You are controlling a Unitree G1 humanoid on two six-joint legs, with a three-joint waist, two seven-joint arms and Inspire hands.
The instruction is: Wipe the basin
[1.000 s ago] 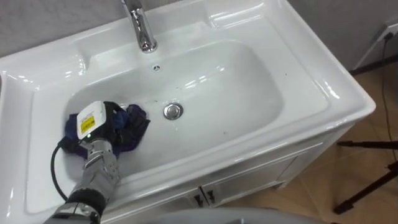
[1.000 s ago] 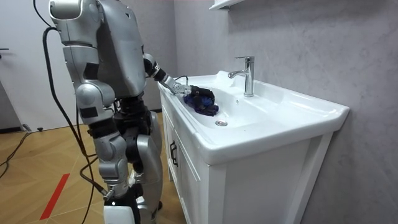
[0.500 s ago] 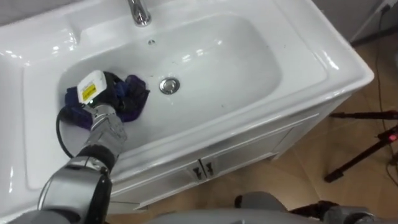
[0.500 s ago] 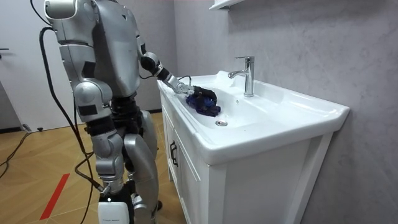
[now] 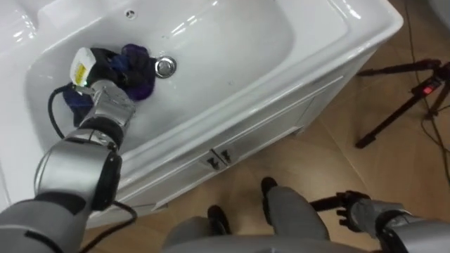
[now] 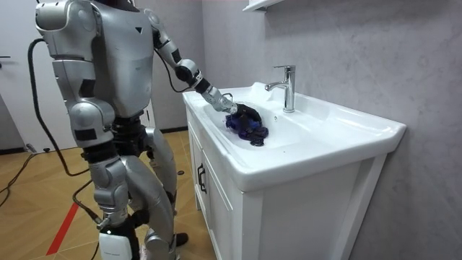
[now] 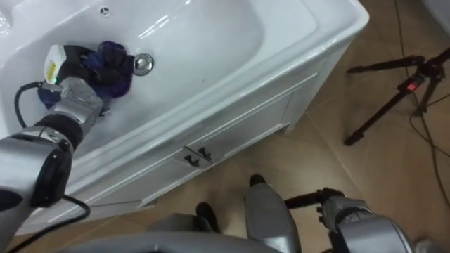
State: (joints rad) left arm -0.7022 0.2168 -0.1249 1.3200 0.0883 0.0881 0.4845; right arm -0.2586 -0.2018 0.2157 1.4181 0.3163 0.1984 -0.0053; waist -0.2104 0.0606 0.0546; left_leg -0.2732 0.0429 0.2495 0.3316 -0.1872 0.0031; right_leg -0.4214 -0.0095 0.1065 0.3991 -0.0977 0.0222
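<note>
Bright, even light falls from overhead; white glare streaks gleam on the basin along its back slope, with soft shade beneath its front rim.

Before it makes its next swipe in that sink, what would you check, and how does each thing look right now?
1. Contact between left hand and cloth: ok, the hand rests on it inside the basin.
2. Firmness of the hold on the cloth: cannot tell.
3. Open drain: ok, the cloth lies just beside it.
4. Gap between faucet and left hand: ok, it stands at the back rim.
5. Idle right hand: ok, it hangs low, away from the basin.
</note>
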